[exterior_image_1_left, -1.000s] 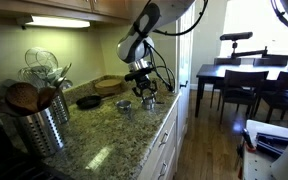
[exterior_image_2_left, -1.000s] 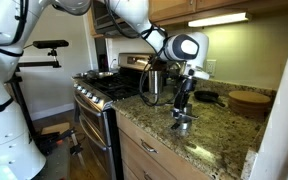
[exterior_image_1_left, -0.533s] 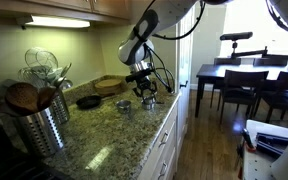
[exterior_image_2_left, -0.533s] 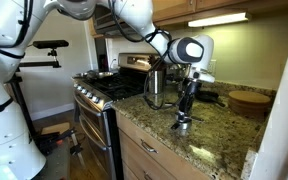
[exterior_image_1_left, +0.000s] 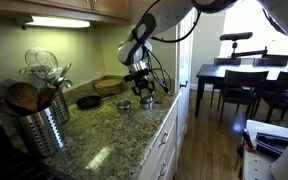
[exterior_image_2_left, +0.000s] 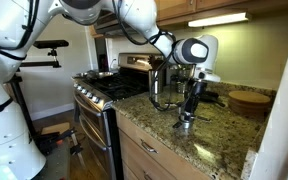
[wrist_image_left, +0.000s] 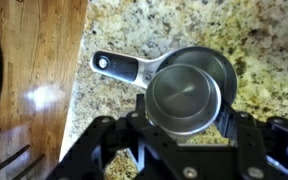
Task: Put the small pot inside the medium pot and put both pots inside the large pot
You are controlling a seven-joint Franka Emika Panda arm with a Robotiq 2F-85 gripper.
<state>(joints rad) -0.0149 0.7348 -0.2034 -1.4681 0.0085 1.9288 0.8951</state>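
Apparently step 1 underway: gripper (wrist_image_left: 186, 124) jaws half-closed, clamping small pot (wrist_image_left: 182, 95) over medium pot (wrist_image_left: 218, 64), near counter (wrist_image_left: 134, 25) front edge. Large pot (exterior_image_1_left: 123, 104) stands apart. Left: release, then nest pair in it.

Close to the tabletop's (exterior_image_1_left: 104, 140) front edge, the small pot (wrist_image_left: 184, 97) is held in the gripper above the medium pot. The large pot (exterior_image_1_left: 123, 104) stands just beside them, with the frying pan (exterior_image_1_left: 88, 101) behind it, toward the wall.

Granite counter (exterior_image_1_left: 104, 140), utensil holder (exterior_image_1_left: 44, 122), silver pot (exterior_image_1_left: 123, 105), maybe pan (exterior_image_1_left: 88, 101)
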